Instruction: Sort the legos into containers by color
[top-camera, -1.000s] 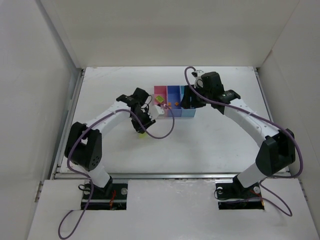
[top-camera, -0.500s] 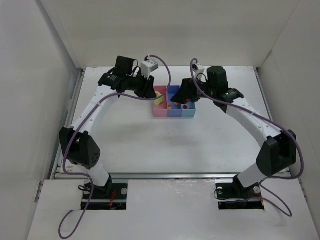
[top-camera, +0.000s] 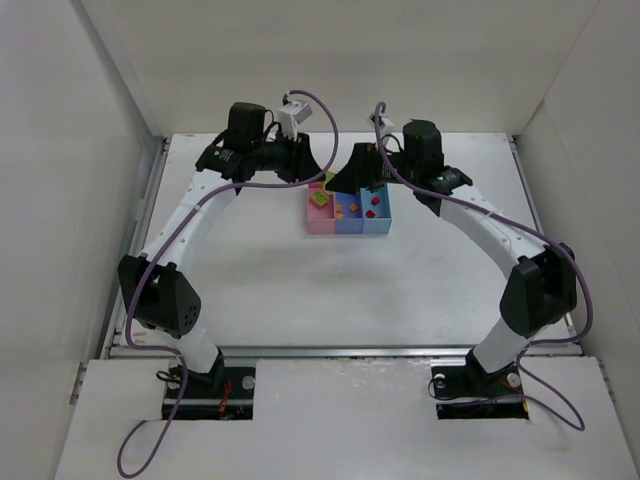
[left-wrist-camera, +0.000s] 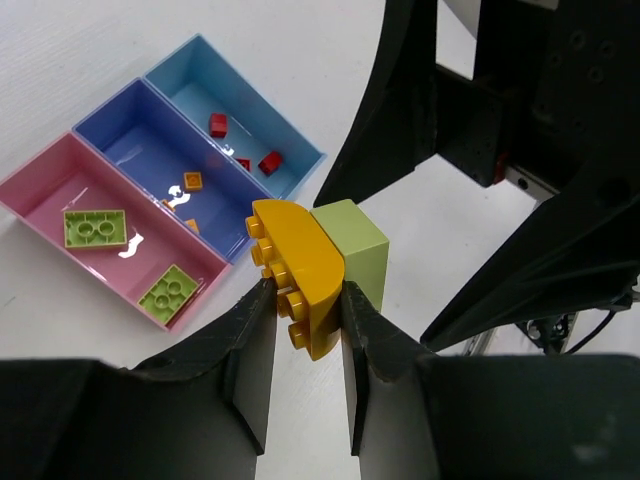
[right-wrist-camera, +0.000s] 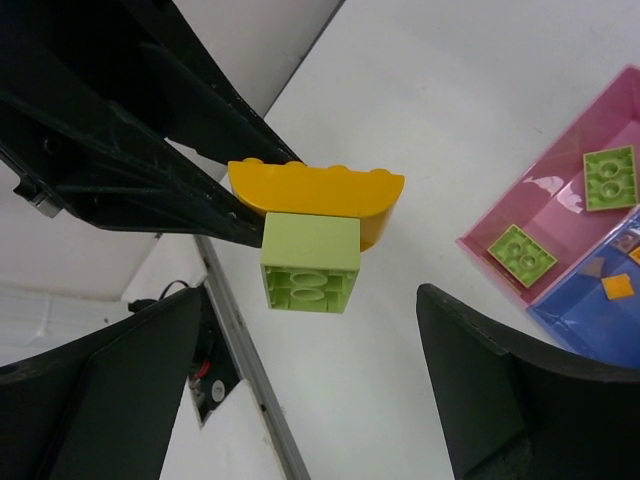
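Observation:
My left gripper (left-wrist-camera: 305, 310) is shut on a yellow-orange curved brick (left-wrist-camera: 298, 272) with a lime green brick (left-wrist-camera: 352, 252) stuck to its side, held in the air above the containers (top-camera: 347, 226). My right gripper (right-wrist-camera: 310, 345) is open and faces it, with the lime green brick (right-wrist-camera: 311, 262) and the yellow-orange brick (right-wrist-camera: 318, 192) just beyond its fingertips. In the top view the left gripper (top-camera: 318, 178) and the right gripper (top-camera: 346, 180) nearly meet. The pink bin (left-wrist-camera: 52, 188) holds two lime green plates, the purple-blue bin (left-wrist-camera: 128, 142) small orange pieces, and the light blue bin (left-wrist-camera: 188, 86) red pieces.
White enclosure walls stand close behind and at both sides. The right arm's black body (left-wrist-camera: 520, 130) fills the left wrist view beyond the bricks. The table's metal front rail (right-wrist-camera: 245, 380) shows in the right wrist view.
My left arm has swung from the table in front of the bins up above them, carrying the bricks. My right gripper has moved left to face it.

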